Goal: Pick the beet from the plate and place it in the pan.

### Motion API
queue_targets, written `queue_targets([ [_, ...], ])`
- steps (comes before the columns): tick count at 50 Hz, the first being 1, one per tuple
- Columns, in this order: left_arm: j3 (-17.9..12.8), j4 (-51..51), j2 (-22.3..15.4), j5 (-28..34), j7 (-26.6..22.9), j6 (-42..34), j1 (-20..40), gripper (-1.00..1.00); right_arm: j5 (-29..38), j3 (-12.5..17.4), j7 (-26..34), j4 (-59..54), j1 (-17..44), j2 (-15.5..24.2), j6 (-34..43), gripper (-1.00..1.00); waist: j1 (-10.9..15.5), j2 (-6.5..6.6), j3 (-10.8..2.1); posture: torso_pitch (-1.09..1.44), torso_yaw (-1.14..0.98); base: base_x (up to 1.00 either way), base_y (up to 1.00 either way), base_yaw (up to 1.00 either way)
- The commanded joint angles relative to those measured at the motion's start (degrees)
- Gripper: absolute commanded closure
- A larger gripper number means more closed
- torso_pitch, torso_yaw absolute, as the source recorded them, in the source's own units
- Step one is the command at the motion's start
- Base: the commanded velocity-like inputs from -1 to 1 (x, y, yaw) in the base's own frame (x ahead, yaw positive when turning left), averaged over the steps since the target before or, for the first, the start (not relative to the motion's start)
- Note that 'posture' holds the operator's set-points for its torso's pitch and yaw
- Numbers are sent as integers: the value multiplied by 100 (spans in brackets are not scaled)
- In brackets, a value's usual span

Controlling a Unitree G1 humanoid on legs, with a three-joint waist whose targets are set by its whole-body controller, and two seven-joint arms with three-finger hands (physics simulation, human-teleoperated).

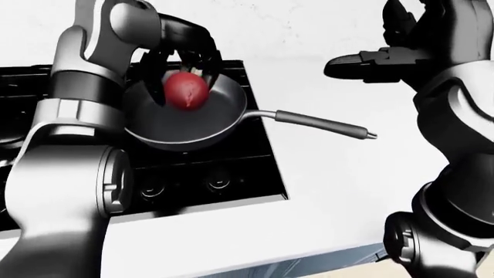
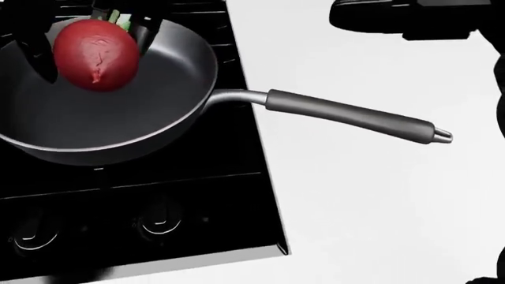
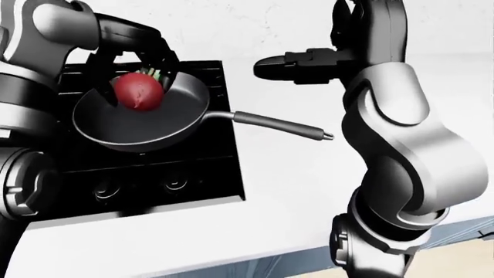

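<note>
The beet is deep red with a green stub of stalk at its 1 o'clock. The pan is dark grey with a paler steel rim; its handle is charcoal, tipped silver. The stove is glossy black, the counter white. The arms and hands are black.
</note>
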State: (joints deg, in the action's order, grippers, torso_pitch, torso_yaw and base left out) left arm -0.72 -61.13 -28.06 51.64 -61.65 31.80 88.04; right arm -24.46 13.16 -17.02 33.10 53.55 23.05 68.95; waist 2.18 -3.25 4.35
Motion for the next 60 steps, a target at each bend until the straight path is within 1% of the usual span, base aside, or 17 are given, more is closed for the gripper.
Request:
queue_targets([
  [1,-79,199,-47,-67,232,45,292,100,79,88,-15,91,159,66,-167,-100,-12,54,-195,0,0,0,0,0],
  [11,-20,-180,-90,188,707,126,458,100,91,119,22,112,203,56,-125,-100,-28,90,-209,0,0,0,0,0],
  [20,-23,-252,-157,311,831,179,425,100,107,110,45,106,164,43,-162,-100,-75,131,-235,0,0,0,0,0],
  [25,-10,-335,-225,431,980,236,415,100,98,126,50,119,159,42,-153,-100,-92,139,-245,0,0,0,0,0],
  [29,-19,-417,-302,511,1105,269,392,100,124,84,60,97,113,22,-215,-100,-104,143,-255,0,0,0,0,0],
  [44,-56,-347,-455,606,1162,313,158,100,193,66,109,105,134,3,-176,-100,-113,156,-283,0,0,0,0,0],
  [60,-98,-250,-546,652,1148,346,-62,100,216,82,113,110,201,-2,-104,-100,-110,175,-266,0,0,0,0,0],
])
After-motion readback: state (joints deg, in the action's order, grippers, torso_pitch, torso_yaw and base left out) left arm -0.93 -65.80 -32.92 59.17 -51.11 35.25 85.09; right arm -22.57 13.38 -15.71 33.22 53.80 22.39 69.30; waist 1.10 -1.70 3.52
